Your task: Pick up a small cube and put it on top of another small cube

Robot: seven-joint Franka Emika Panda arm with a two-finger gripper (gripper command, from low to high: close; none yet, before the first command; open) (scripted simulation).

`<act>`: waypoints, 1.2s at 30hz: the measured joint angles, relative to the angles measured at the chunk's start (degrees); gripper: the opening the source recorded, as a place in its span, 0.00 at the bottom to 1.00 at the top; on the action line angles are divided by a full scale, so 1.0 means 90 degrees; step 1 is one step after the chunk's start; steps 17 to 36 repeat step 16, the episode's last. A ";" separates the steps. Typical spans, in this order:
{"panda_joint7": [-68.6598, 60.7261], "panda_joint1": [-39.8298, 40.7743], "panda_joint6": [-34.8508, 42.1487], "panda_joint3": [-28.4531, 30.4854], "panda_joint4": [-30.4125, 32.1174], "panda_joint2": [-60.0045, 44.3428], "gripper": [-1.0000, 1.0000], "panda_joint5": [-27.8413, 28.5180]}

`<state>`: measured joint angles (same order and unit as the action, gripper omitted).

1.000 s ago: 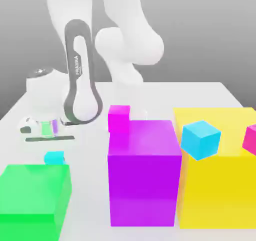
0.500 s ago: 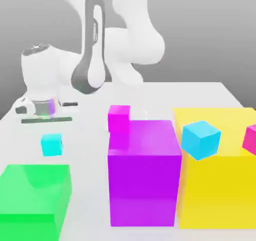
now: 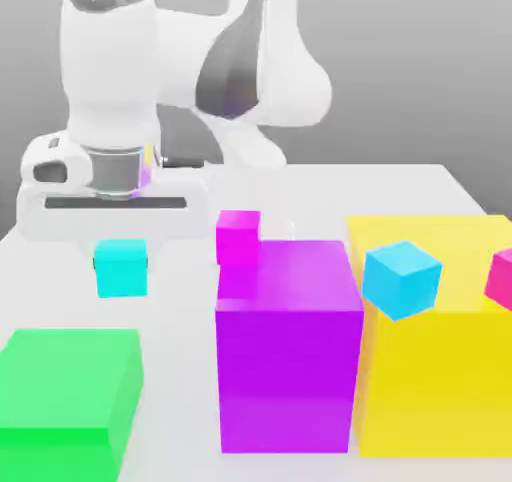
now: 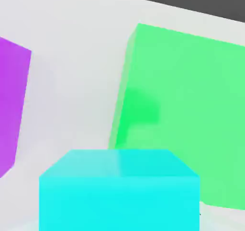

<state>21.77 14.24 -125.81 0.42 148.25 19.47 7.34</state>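
The jaws [image 3: 121, 260] were shut on the small cube [image 3: 121, 268], held clear of the table [image 3: 330, 195], far-left above the green block [image 3: 68, 390]. Pickup looked done; carry & stacking on another small cube, prob. the magenta cube [image 3: 238, 236], was left.

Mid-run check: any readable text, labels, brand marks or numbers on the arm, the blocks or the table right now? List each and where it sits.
None can be read at this moment.
Arm: no lettering legible on its white and grey shells.
Small cube, small magenta cube, sky-blue cube: plain faces.
Green block, purple block, yellow block: plain faces.
Table: unmarked.
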 joint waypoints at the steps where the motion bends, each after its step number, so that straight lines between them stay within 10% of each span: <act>1: -0.0060 -0.0114 0.0228 -0.0057 -0.0017 0.0237 0.00 -0.0144; 8: -0.0406 -0.0849 0.1622 -0.0333 0.0022 0.1923 0.00 -0.0925; 12: -0.0467 -0.0905 0.0839 -0.0334 0.0660 0.1818 0.00 -0.1036; 13: -0.0477 -0.0896 0.0628 -0.0350 0.0807 0.1756 1.00 -0.1054; 36: -0.0478 -0.0896 0.0628 -0.0350 0.0807 0.1756 1.00 -0.1055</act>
